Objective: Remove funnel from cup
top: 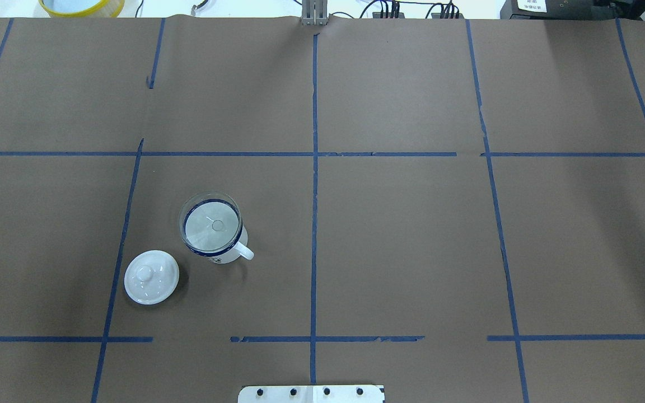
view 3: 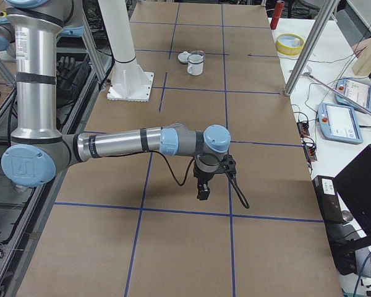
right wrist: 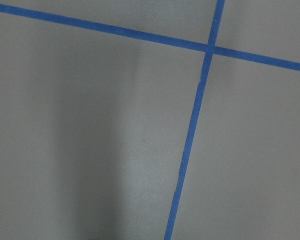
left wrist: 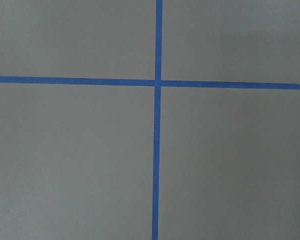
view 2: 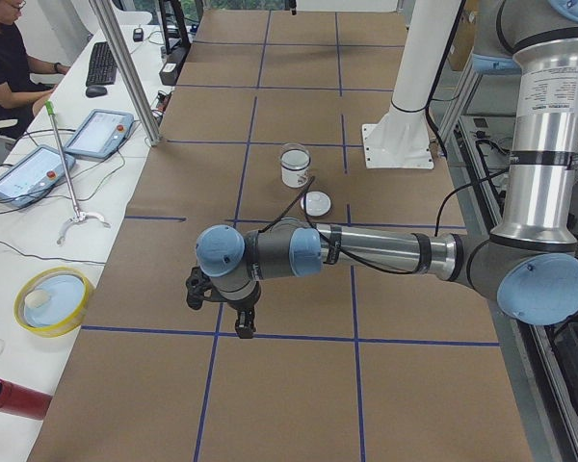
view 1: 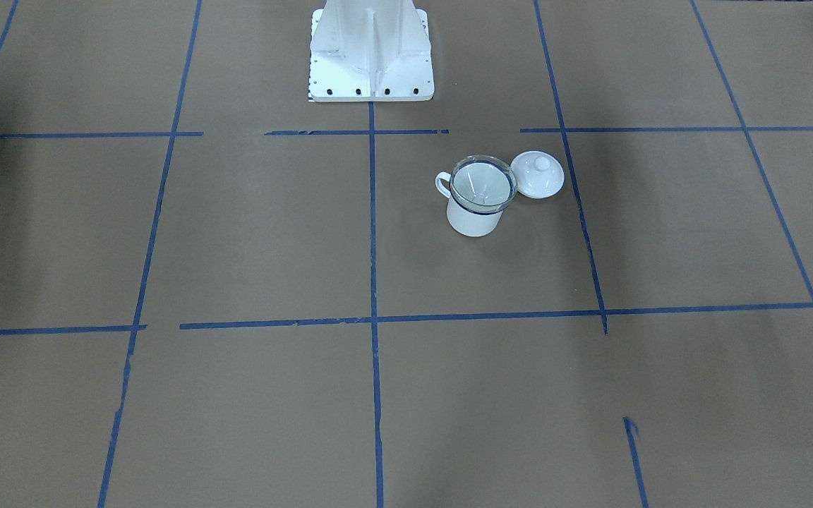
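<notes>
Lid (top: 152, 277) comes first as you scan the overhead view from the left. It is white and domed, knob up, and lies on the brown table (top: 412, 252) in the robot's left half. Just beside it to the right stands the cup (top: 217, 257), upright, with its loop handle pointing right and slightly toward the robot's base.

Your funnel (top: 210, 223) sits in the cup's mouth, and its flared rim overhangs the dark blue rim a little. Its long axis runs vertical, wide mouth up and stem straight down inside the cup. From above you look down the stem and see it as a small circle at the centre. Further right you meet the centre tape line (top: 314, 224), then brown paper crossed by more blue tape.

Both arms hang well apart from the cup. In the left side view the left gripper (view 2: 243, 325) hovers above the table, fingers pointing down, nearer the camera than the cup. In the right side view the right gripper (view 3: 203, 190) hovers likewise, fingers down. Only these side views show the grippers, so you cannot tell whether either is released or clenched. Both wrist views give you only paper and tape.
</notes>
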### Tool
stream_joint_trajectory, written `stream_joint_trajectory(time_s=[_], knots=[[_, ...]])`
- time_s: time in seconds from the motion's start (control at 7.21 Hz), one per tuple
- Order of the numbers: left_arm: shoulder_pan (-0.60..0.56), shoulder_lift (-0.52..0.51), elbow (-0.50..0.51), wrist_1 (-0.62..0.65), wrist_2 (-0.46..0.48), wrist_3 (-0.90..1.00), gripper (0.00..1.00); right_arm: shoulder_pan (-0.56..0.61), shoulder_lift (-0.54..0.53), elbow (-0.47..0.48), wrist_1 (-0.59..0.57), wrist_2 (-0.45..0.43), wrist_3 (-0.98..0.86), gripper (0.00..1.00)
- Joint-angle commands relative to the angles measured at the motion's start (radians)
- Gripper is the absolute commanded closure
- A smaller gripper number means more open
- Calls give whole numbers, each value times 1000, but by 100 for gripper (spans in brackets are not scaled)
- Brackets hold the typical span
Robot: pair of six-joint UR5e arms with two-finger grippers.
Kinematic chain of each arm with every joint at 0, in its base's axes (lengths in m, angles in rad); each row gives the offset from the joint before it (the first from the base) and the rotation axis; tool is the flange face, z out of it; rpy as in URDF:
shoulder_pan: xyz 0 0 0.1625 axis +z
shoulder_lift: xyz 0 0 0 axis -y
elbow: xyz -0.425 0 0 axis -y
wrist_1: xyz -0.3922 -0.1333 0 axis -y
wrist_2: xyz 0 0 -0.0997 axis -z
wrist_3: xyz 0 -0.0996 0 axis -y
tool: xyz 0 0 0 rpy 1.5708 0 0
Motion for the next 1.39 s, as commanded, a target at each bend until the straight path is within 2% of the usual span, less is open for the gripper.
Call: stream_joint_trajectory(time_s=[0.0,0.28,0.42,0.55,0.69,0.83,0.97,1.11,1.25], knots=[[0,1,-4,-3,-2,0,0,0,0,0,0,0,1,0],[13,-10,-48,-36,-9,-79,0,0,0,0,0,0,0,0],[54,-12,-141,-50,-3,-218,0,0,0,0,0,0,1,0],[131,-18,-212,-125,1,-434,0,0,0,0,0,0,0,0],[220,-54,-258,-215,2,-743,0,0,0,0,0,0,0,0],[299,-117,-311,-225,4,-999,0,0,0,0,0,0,1,0],[406,-225,-320,-219,37,-1204,0,0,0,0,0,0,1,0],[505,-331,-323,-216,136,-1456,0,0,0,0,0,0,1,0],[580,-399,-335,-216,167,-1596,0,0,0,0,0,0,1,0]])
